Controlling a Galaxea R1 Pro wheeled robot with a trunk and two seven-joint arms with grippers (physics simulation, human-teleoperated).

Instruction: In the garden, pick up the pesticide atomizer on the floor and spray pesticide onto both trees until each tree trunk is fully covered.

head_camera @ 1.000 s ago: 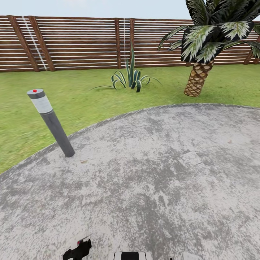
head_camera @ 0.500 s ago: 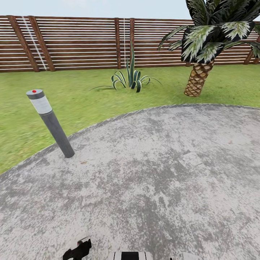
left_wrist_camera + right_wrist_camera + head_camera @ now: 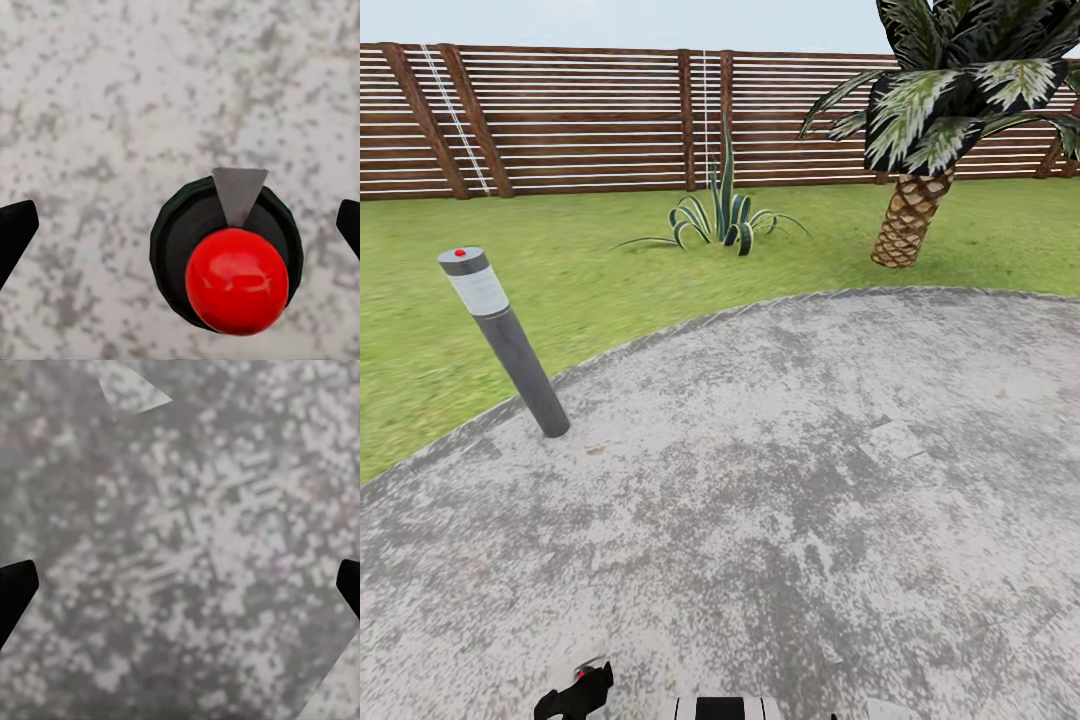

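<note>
i judge the task barely begun: i'm parked on a mottled grey paved circle [image 3: 780, 480] at the edge of the garden [image 3: 610, 270], and from my head camera i cannot pick out the pesticide atomizer, the two tall trees or any white specks on bark. what lies ahead is the lawn, the brown slatted fence [image 3: 560, 120], a grey bollard [image 3: 508, 340] with a red dot standing where paving meets grass on my left, a spiky striped plant [image 3: 725, 215] further out, and a short palm [image 3: 920, 130] off to the right. picking up the sprayer and coating both trunks remain to be done.

the left hand [image 3: 575, 692] peeks in at the bottom of the head view as a dark shape with a touch of red. its wrist camera looks straight down at the paving; the two dark fingertips [image 3: 15, 229] sit at opposite edges of that picture, spread wide, gripping nothing. between them is a glossy red ball on a dark round base [image 3: 229, 266], and i can't tell what that is.

the right hand [image 3: 180, 585] shows its fingers [image 3: 15, 585] equally far apart over blurred paving, holding nothing.
</note>
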